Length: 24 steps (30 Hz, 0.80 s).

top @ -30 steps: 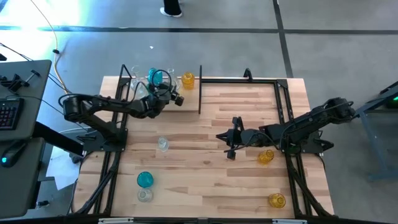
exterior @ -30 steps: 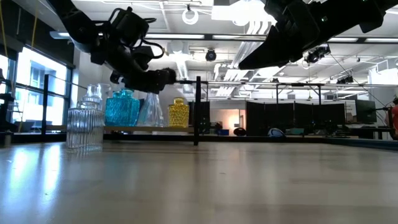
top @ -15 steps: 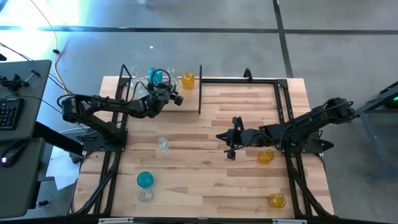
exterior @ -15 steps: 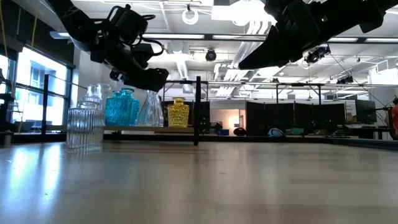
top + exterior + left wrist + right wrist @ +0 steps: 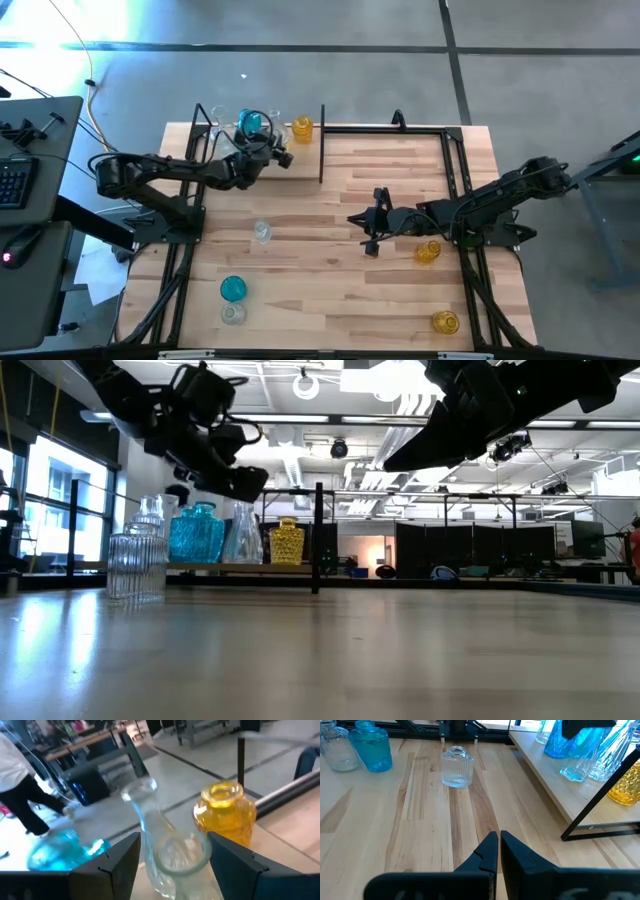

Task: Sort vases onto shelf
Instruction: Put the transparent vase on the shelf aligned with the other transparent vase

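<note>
The shelf (image 5: 300, 162) stands at the table's far left. On its plank stand a teal vase (image 5: 250, 122), a yellow vase (image 5: 227, 812) and clear ones. My left gripper (image 5: 172, 870) is open, over the shelf's plank. Its fingers (image 5: 120, 865) show on either side of a clear narrow-necked vase (image 5: 165, 840) that stands on its base on the plank. My right gripper (image 5: 498, 845) is shut and hovers over the middle of the table (image 5: 352, 218).
Standing on the tabletop are a clear ribbed vase (image 5: 261, 232), a teal vase (image 5: 232, 288) with a clear one (image 5: 233, 313) beside it, and two yellow vases (image 5: 427, 251) (image 5: 445, 322) on the right. A black post (image 5: 322, 140) ends the shelf. A person walks beyond the table.
My left gripper has barely moved at the shelf, with the vases staying on the plank. My right arm has kept still.
</note>
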Available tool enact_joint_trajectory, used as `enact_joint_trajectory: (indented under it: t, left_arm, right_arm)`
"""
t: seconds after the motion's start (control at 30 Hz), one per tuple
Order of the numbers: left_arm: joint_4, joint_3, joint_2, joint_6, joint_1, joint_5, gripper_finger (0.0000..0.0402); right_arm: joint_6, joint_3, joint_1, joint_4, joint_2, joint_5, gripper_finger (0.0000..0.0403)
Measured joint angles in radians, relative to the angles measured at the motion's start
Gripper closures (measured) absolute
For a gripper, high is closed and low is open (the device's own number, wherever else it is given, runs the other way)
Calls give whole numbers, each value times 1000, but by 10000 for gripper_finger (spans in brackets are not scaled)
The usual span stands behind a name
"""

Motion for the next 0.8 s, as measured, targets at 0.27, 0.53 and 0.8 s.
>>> enact_joint_trajectory:
  t: [0.27, 0.53, 0.8]
  left_arm:
    - [-7, 1, -143, 75, -43, -34, 185]
    - [-181, 2, -261, 92, -163, 36, 194]
    - [-575, 1, -235, -174, -186, 166, 275]
  right_arm:
    - [0, 0, 0, 0, 0, 0, 401]
    - [0, 0, 0, 0, 0, 0, 401]
    - [0, 0, 0, 8, 0, 0, 401]
